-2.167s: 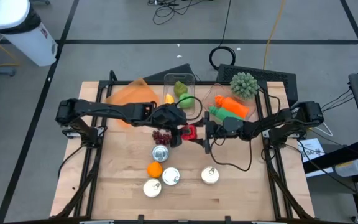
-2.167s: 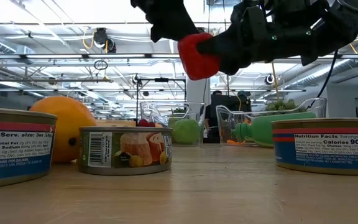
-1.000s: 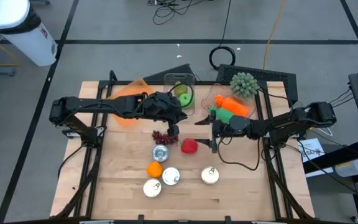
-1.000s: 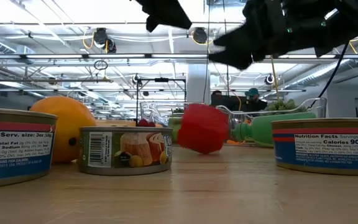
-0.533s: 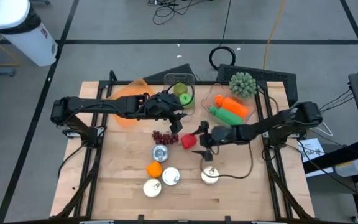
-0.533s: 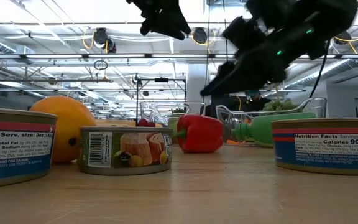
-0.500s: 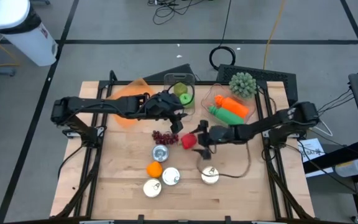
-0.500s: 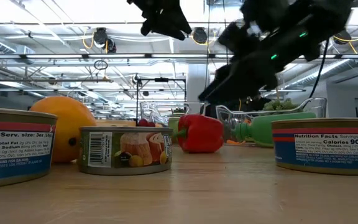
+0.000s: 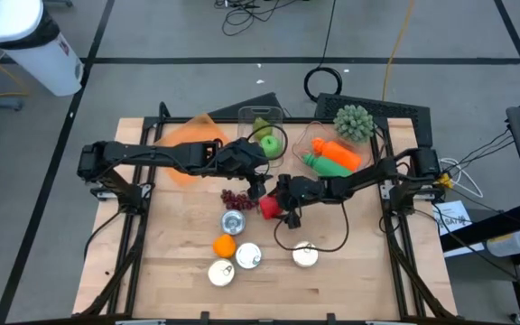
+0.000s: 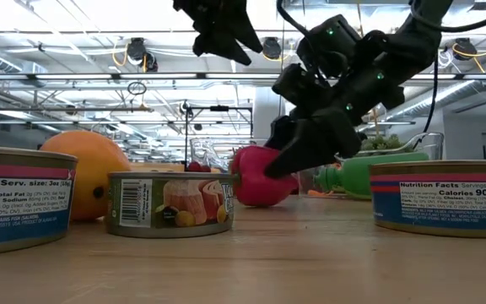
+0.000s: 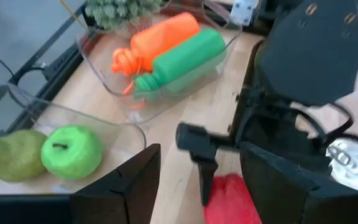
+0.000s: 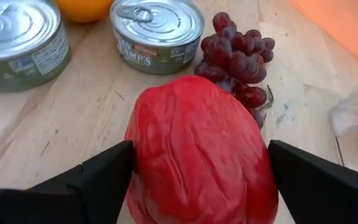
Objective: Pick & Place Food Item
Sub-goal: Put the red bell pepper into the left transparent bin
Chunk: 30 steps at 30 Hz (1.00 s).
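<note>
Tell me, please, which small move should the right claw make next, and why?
Probably close. The right claw is open, with one finger on each side of the red pepper lying on the table, so it seems placed for a grasp.

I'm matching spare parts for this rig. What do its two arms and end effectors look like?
Both arms are dark, near black, built from slim jointed segments with bulkier rounded housings at the joints. A thin black cable loops loosely over the table by the right arm. The left end effector and right end effector each carry two flat, matte black fingers. A small green light shows on the right arm.
</note>
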Each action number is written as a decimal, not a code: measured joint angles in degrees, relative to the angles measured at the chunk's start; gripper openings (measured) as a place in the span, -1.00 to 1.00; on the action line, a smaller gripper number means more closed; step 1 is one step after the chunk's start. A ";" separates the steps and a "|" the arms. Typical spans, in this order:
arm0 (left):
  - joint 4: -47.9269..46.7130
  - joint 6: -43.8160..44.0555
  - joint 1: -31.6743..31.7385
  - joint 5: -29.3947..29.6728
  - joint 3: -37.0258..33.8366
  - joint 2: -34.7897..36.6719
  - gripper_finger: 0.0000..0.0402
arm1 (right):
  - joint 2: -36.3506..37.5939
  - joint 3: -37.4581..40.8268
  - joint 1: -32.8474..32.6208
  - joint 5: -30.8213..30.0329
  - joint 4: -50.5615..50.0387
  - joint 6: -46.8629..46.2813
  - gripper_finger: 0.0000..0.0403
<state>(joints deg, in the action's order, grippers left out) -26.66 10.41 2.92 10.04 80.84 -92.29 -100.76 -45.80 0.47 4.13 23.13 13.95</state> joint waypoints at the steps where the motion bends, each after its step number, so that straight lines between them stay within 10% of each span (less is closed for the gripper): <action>1: 0.14 -0.01 0.00 0.00 0.02 -0.03 0.15 | -0.06 -0.02 0.01 0.01 -0.01 -0.67 0.68; 17: -0.20 -3.87 -1.85 -4.95 0.00 -0.24 0.06 | 20.01 2.24 -1.51 -7.31 -8.91 -3.95 0.37; 30: 0.61 -1.22 -4.92 -2.30 -0.72 -0.37 0.05 | 30.77 10.64 -3.63 -17.83 6.57 -1.33 0.37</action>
<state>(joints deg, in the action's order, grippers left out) -26.05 9.20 -2.00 7.74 80.12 -92.66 -69.99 -35.16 -3.16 -13.70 29.70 12.62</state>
